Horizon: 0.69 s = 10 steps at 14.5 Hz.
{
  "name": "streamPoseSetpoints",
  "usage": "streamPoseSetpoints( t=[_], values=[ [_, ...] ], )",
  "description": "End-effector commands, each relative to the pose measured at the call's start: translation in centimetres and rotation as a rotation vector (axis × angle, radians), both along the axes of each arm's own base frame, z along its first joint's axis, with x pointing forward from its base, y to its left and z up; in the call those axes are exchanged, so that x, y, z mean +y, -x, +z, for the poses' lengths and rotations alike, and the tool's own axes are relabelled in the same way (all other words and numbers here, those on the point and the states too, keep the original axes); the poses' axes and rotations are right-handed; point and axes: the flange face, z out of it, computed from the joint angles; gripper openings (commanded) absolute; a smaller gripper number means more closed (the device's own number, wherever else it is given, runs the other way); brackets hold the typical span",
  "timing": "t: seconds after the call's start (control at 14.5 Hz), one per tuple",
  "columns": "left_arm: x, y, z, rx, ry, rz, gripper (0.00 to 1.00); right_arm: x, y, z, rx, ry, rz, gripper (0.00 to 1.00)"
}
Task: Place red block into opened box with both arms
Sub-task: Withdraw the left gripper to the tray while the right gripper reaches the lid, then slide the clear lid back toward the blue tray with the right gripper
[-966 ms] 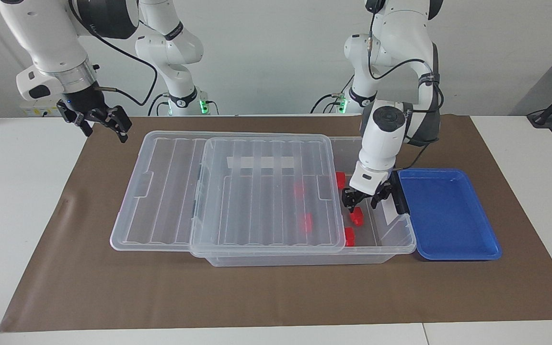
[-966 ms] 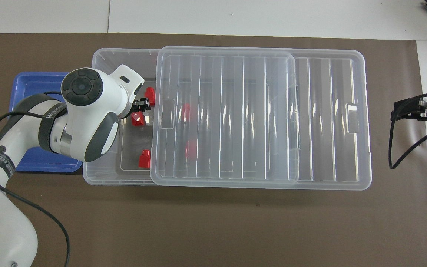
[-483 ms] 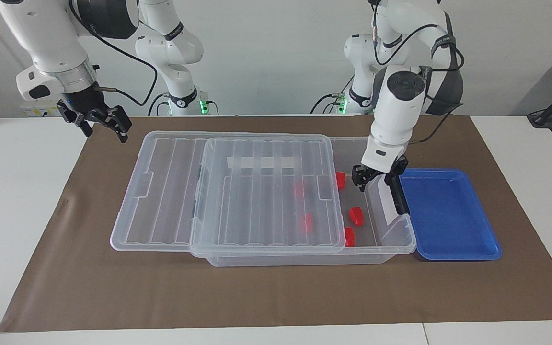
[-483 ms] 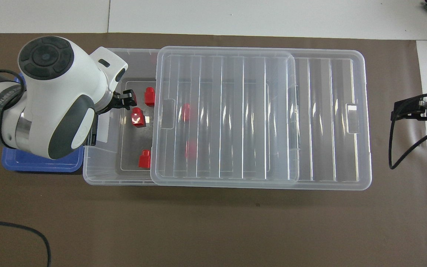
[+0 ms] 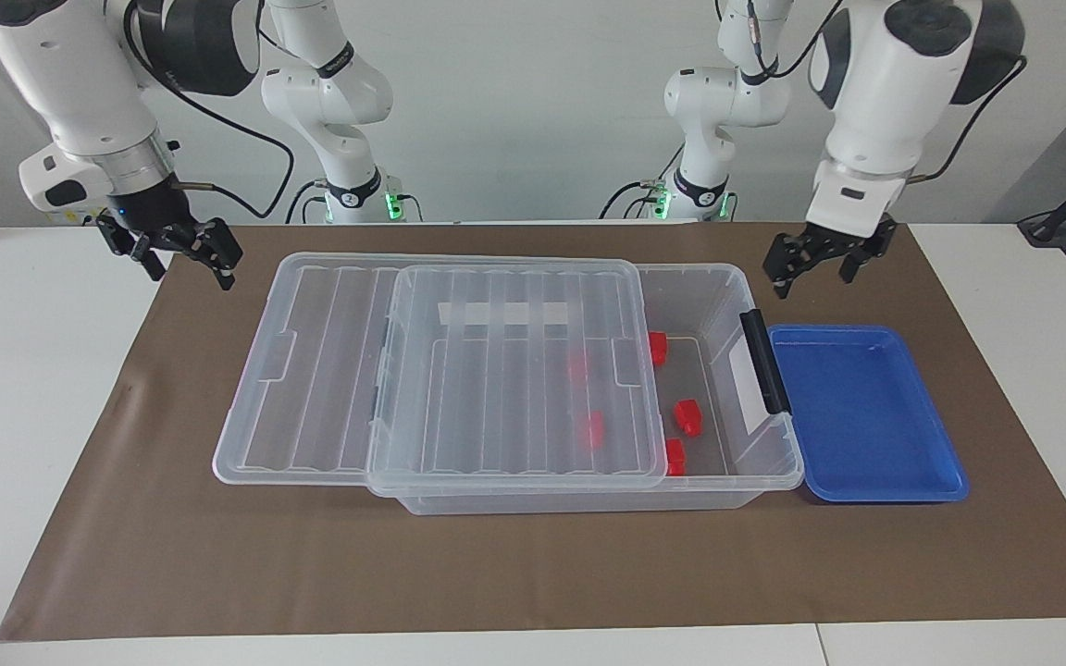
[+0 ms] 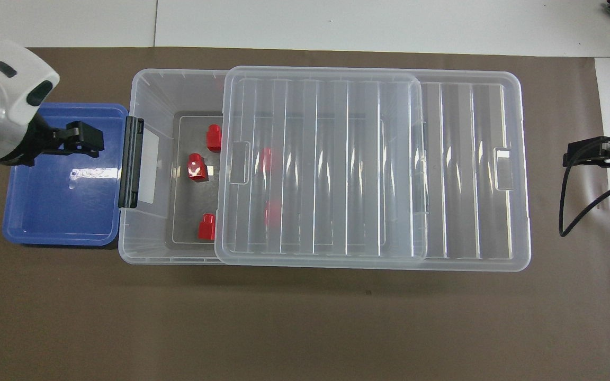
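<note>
The box (image 5: pixel 720 298) (image 6: pixel 152 96) is a clear bin with its ribbed lid (image 5: pixel 514 370) (image 6: pixel 326 164) slid toward the right arm's end, leaving the latch end uncovered. Several red blocks lie inside. One red block (image 5: pixel 687 416) (image 6: pixel 196 166) sits on the uncovered floor between two more (image 5: pixel 658 347) (image 5: pixel 675 456); others show dimly through the lid. My left gripper (image 5: pixel 811 276) (image 6: pixel 90 142) hangs open and empty, raised over the blue tray. My right gripper (image 5: pixel 177 250) (image 6: pixel 575 153) waits open and empty above the mat's edge at the right arm's end.
A shallow blue tray (image 5: pixel 931 481) (image 6: pixel 19 222) with nothing in it stands against the box's black latch (image 5: pixel 755 361). A brown mat (image 5: pixel 533 573) covers the table's middle. White table shows at both ends.
My left gripper opened, left a red block on the box floor, then rose out of the box and swung over the blue tray. The right gripper shifted only slightly.
</note>
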Motion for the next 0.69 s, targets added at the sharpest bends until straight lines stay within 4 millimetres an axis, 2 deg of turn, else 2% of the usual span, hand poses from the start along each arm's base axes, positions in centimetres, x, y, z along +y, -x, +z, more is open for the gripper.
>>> streamPoseSetpoints(
  t=[0.0,0.07,0.14,0.21,0.34,0.48,0.62],
  values=[
    [5.5,1.1,0.9,0.034,0.011,-0.077,1.0,-2.1,-0.8,-3.7,-0.027,-0.001,0.091,0.74],
    [6.4,1.4,1.4,0.029,0.012,-0.074,1.0,-2.4,-1.4,-4.6,-0.028,0.004,0.117,0.48],
    [6.7,1.5,1.8,0.023,0.012,-0.069,1.0,-2.5,-2.0,-5.6,-0.028,0.006,0.136,0.18],
    [6.6,1.6,1.9,0.026,0.012,-0.071,1.0,-2.5,-2.4,-6.8,-0.012,0.005,0.151,0.0],
    [7.0,2.2,1.7,0.043,0.012,-0.07,1.0,-2.2,-3.2,-8.6,-0.009,0.001,0.153,0.0],
    [6.1,2.9,0.6,0.05,0.012,-0.081,1.0,-2.2,-3.8,-10.3,-0.001,-0.039,0.163,0.0],
    [5.9,3.0,0.8,0.05,0.012,-0.082,1.0,-1.5,-4.4,-11.4,-0.01,-0.051,0.181,0.0]
  ],
)
